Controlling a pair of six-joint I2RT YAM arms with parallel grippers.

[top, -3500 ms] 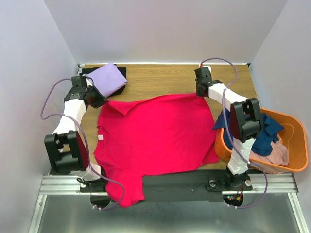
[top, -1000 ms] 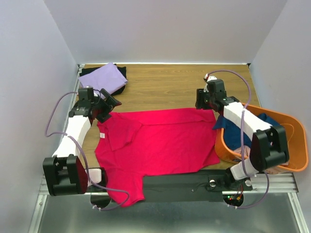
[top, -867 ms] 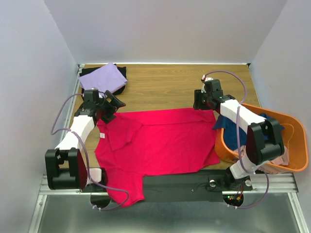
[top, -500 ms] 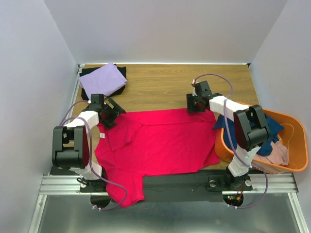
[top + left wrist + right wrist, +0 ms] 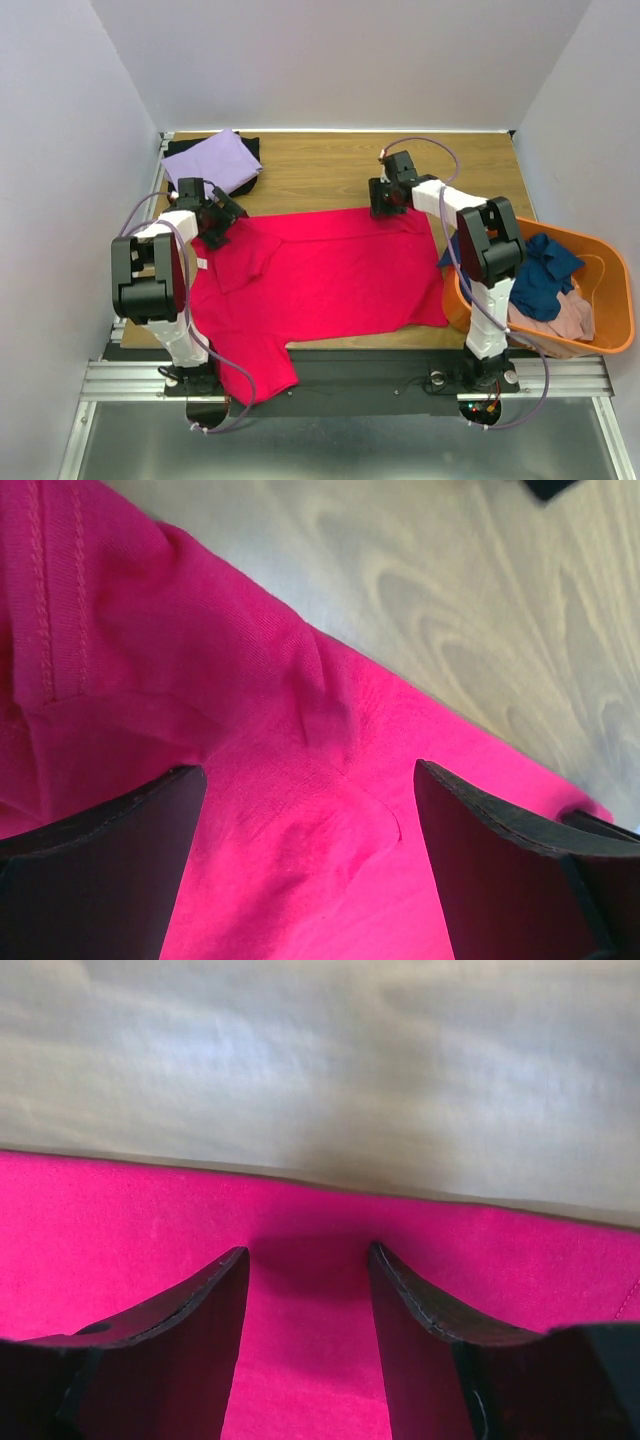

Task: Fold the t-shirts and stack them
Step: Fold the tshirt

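Observation:
A bright crimson-pink t-shirt (image 5: 330, 270) lies spread across the wooden table (image 5: 320, 165), one sleeve hanging over the near edge. My left gripper (image 5: 220, 217) is at its far-left corner, jaws wide open over wrinkled pink cloth (image 5: 290, 780), left gripper (image 5: 310, 815). My right gripper (image 5: 383, 199) is at the shirt's far edge, open, its fingertips down on the flat pink cloth (image 5: 310, 1360), right gripper (image 5: 308, 1260). A folded lavender t-shirt (image 5: 210, 160) lies on a black t-shirt (image 5: 253, 160) at the far-left corner.
An orange tub (image 5: 612, 262) stands at the right edge, holding a navy t-shirt (image 5: 545, 275) and a dusty pink one (image 5: 565, 320). Grey walls close in the table on three sides. A metal rail (image 5: 340, 385) runs along the near edge.
The right gripper slid left and slightly toward the near side. The pink shirt has shifted left and farther back, and its far edge is straighter.

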